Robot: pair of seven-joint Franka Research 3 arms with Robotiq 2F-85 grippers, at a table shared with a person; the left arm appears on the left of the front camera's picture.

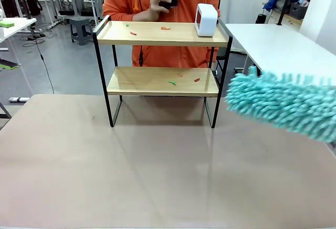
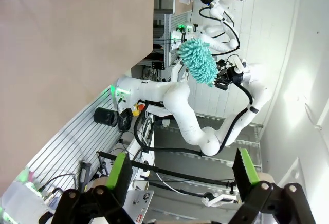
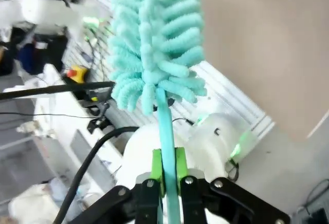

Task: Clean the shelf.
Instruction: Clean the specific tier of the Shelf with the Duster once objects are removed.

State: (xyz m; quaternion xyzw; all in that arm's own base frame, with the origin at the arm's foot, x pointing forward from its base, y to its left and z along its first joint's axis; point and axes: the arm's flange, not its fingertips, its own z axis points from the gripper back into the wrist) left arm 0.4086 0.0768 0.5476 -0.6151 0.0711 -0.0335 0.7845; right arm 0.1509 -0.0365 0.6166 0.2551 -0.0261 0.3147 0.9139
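The shelf (image 1: 152,37) stands at the far side of the table (image 1: 157,176), with scraps (image 1: 166,28) on both boards. The right gripper (image 3: 168,170) is clenched on the duster (image 1: 283,105) handle; the left gripper (image 2: 182,170) is released and empty. A wide sweep can knock the white box (image 1: 206,20) off the top board, or push the light shelf.

Your front camera faces the shelf (image 1: 157,37) across the desk (image 1: 157,176); all views share the duster (image 1: 283,105), right wrist closest.
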